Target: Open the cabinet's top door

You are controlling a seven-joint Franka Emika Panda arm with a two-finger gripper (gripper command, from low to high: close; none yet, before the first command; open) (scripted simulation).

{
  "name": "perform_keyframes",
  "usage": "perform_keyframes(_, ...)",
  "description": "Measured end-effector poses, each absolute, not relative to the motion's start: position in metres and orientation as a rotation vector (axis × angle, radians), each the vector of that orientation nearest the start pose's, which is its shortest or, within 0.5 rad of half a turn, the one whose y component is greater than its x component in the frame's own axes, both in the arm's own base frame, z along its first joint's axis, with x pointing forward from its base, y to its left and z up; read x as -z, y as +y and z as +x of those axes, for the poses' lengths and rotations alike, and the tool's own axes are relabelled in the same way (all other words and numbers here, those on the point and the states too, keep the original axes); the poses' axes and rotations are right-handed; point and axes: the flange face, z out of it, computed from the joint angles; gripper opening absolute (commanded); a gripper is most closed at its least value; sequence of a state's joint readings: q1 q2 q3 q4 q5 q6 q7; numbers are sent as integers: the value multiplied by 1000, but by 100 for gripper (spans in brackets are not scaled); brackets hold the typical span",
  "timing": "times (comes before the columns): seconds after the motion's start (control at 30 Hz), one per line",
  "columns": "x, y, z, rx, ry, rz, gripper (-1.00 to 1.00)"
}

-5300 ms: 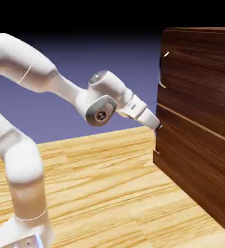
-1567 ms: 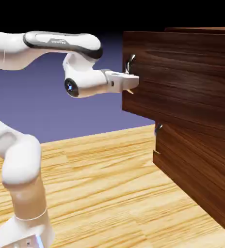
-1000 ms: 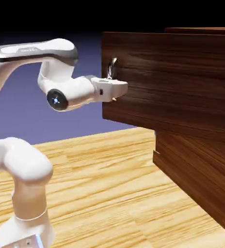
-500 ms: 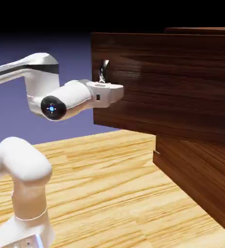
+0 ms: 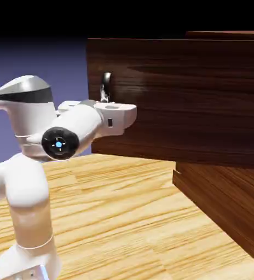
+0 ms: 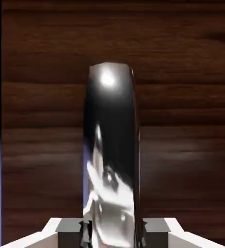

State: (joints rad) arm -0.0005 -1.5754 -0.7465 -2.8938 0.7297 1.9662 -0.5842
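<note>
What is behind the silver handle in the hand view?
Dark wood grain of the top door fills the view behind the handle, which the tool clamps. The cabinet interior is not visible.

Arm rises from lower left of the exterior view, elbow bent, forearm roughly level and reaching right. Wrist joint with blue-lit round cap faces the camera. Tool [image 5: 106, 98] sits at the end of the white hand block, fingers pointing toward the door and clamped on the silver bar handle [image 5: 105, 86]. In the hand view both grey fingertips [image 6: 72, 226] press against the handle's [image 6: 111, 155] sides, with no gap visible on either side.
</note>
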Motion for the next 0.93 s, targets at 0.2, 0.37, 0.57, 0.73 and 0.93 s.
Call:
perform_keyframes(0.2, -539, -201, 149, 950, -285, -1629, -100)
perform_keyframes(0.37, -539, -256, 143, 872, -365, -1599, -100)
perform_keyframes(0.57, -539, -315, 143, 788, -449, -1563, -100)
perform_keyframes(0.73, -539, -359, 147, 723, -512, -1534, -100)
perform_keyframes(0.93, -539, -407, 156, 653, -578, -1501, -100)
